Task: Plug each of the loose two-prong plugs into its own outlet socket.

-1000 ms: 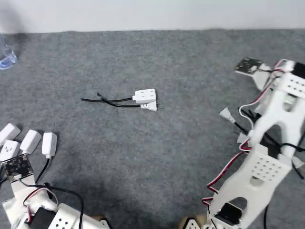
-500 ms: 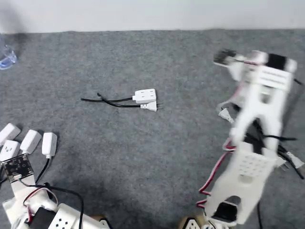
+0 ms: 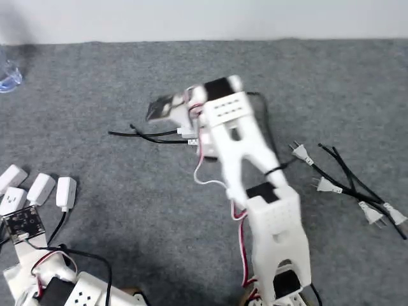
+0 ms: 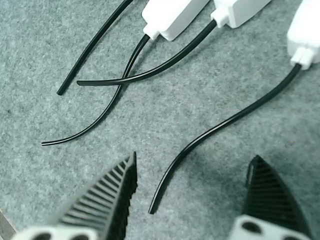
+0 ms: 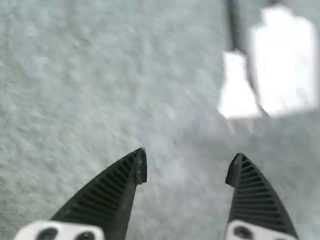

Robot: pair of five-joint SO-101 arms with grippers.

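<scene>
In the right wrist view my right gripper (image 5: 188, 165) is open above bare carpet. A white outlet socket (image 5: 285, 65) and a white two-prong plug (image 5: 237, 92) lie side by side just beyond its fingertips. From above, the right arm (image 3: 223, 108) hangs over that pair at mid table, and a sliver of the socket (image 3: 186, 132) shows at its edge. Several loose plugs (image 3: 325, 185) with black cords lie at the right. My left gripper (image 4: 194, 167) is open above the cord ends of three white sockets (image 4: 172, 15), which lie at the near left (image 3: 41, 188).
Grey carpet (image 3: 127, 242) covers the table. A clear plastic object (image 3: 9, 76) sits at the far left edge. Black cords (image 3: 140, 136) trail left from the middle pair. The left arm's base (image 3: 57, 290) is at the near left corner.
The right arm has swung from the right side of the table, over the loose plugs, to the middle above the socket and plug. The left arm has kept still.
</scene>
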